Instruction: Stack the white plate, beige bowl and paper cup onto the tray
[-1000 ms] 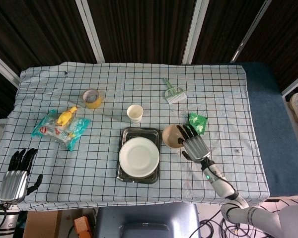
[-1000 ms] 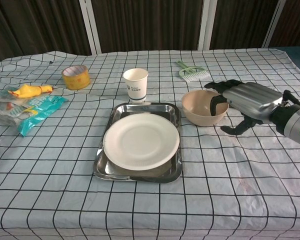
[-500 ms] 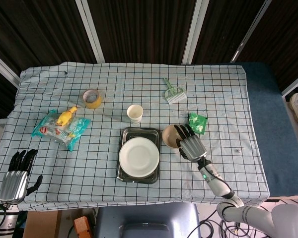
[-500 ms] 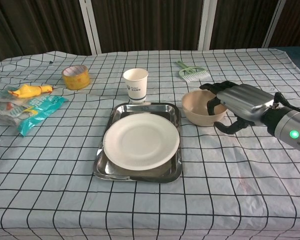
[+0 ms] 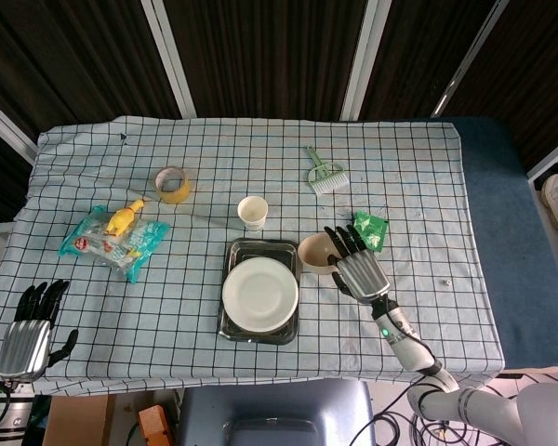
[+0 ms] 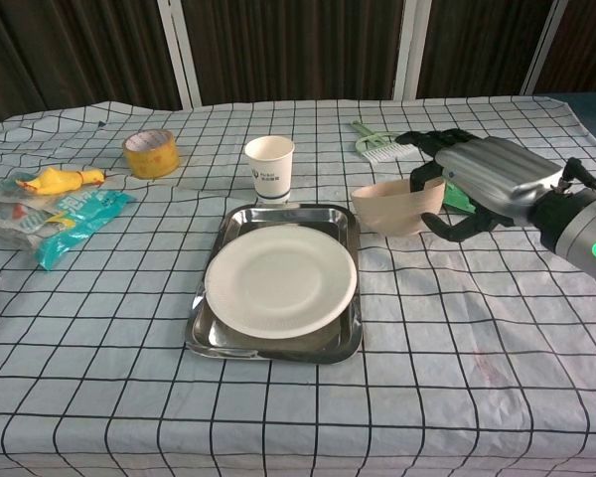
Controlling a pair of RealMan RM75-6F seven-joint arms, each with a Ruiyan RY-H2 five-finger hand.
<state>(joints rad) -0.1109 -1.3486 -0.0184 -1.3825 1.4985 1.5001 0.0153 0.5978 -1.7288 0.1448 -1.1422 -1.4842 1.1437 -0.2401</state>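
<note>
Tablecloth [image 5: 428,186], checked, covers the whole table under me. Tray [image 6: 293,217], steel, sits at centre front, bearing the white plate [image 6: 280,279] flat upon it. Snack packets [image 5: 112,240] with a yellow toy [image 5: 123,217] on top lie at my far left. My right hand [image 6: 482,179] grips the beige bowl [image 6: 397,205] by its rim, fingers [image 6: 424,143] curled over the right edge and thumb against the outside wall; the bowl is lifted off the cloth, just right of the tray. My left hand [image 5: 26,333] rests at the near left table edge, fingers apart, holding nothing. Paper cup [image 6: 269,167] stands upright just behind the tray. Tape roll [image 5: 173,183], green brush [image 5: 324,172], green packet [image 5: 371,229] lie further off.
</note>
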